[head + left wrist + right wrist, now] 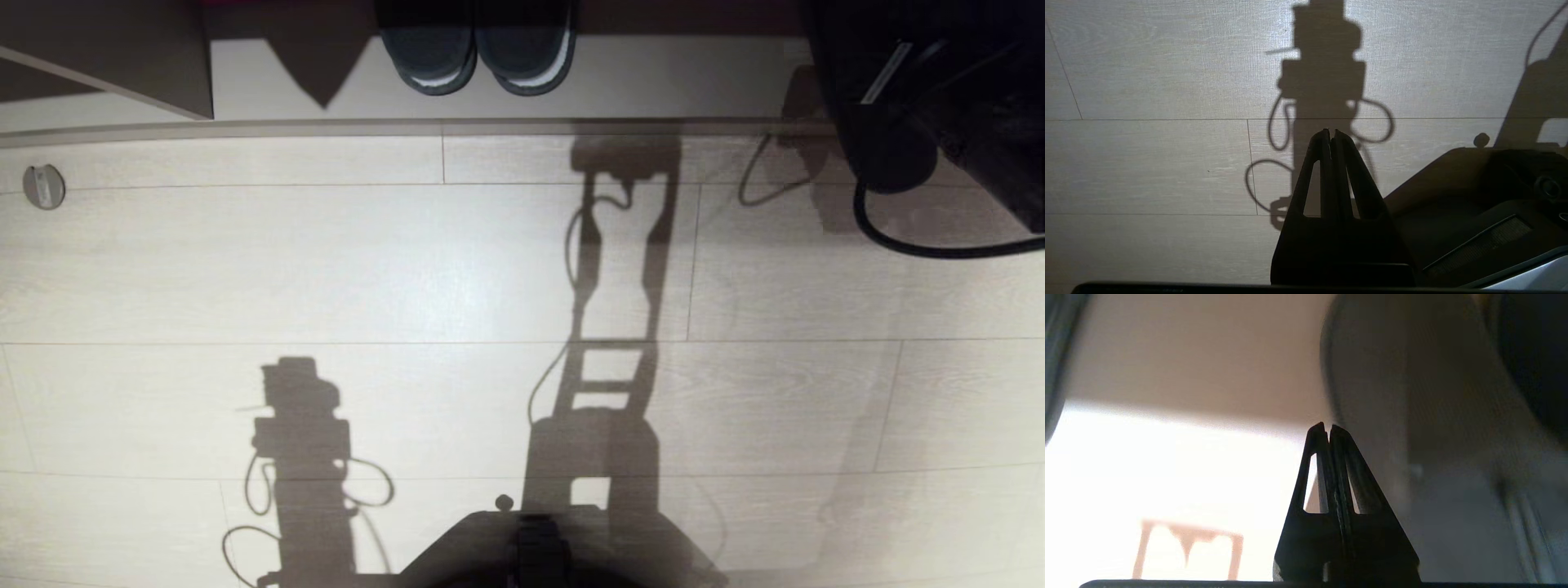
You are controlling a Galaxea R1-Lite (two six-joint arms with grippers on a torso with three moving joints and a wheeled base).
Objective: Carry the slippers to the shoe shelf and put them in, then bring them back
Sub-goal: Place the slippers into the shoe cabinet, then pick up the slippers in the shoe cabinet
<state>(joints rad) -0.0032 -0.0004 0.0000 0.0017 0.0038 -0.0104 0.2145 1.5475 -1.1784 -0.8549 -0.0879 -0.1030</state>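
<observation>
A pair of dark grey-blue slippers (480,55) with whitish toe rims stands side by side at the far middle, toes toward me, heels hidden. It rests on a pale ledge (669,82) behind a trim strip. I cannot tell whether this recess is the shoe shelf. My right arm (914,98) is a dark mass at the far right, well to the right of the pair. My right gripper (1329,426) is shut and holds nothing. It hangs over bright floor beside a blurred grey shape (1412,396). My left gripper (1331,131) is shut and empty, low over the floor beside my base.
A brown panel (122,57) closes the recess at the far left. A round floor socket (43,186) sits at the left. A black cable (906,241) loops from the right arm. My base (531,547) fills the near middle, and arm shadows lie across the pale plank floor (367,269).
</observation>
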